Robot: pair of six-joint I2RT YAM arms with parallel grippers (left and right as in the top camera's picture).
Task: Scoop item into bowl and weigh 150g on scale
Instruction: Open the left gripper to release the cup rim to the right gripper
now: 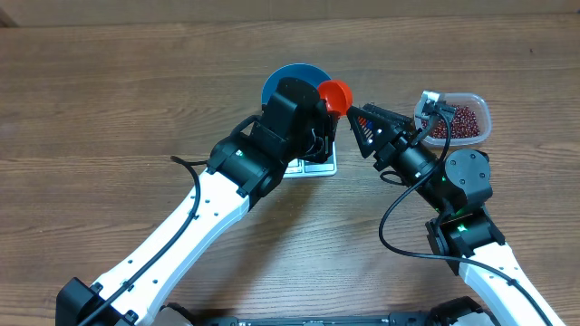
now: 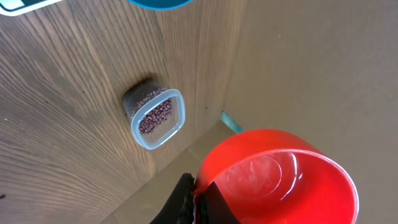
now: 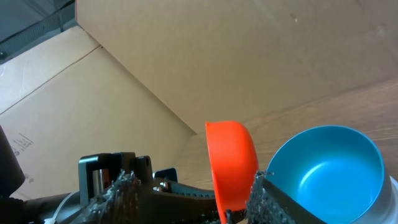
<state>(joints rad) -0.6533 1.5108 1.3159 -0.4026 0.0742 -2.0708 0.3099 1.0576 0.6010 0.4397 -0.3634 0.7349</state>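
Gripping empty red scoop [image 1: 333,93] in left tool [image 2: 193,202], clamped shut, just beside bowl [image 1: 281,77] on scale [image 1: 317,167]; flanking scoop with right tool [image 3: 196,199], spread apart; with beans [image 1: 462,122] in tub [image 1: 485,113] on tabletop [image 1: 109,109]

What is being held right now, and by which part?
The left pincer clamps the red round plastic scoop by the handle stub at its rim. The right pincer brackets the scoop's cup with its jaws apart, holding nothing.
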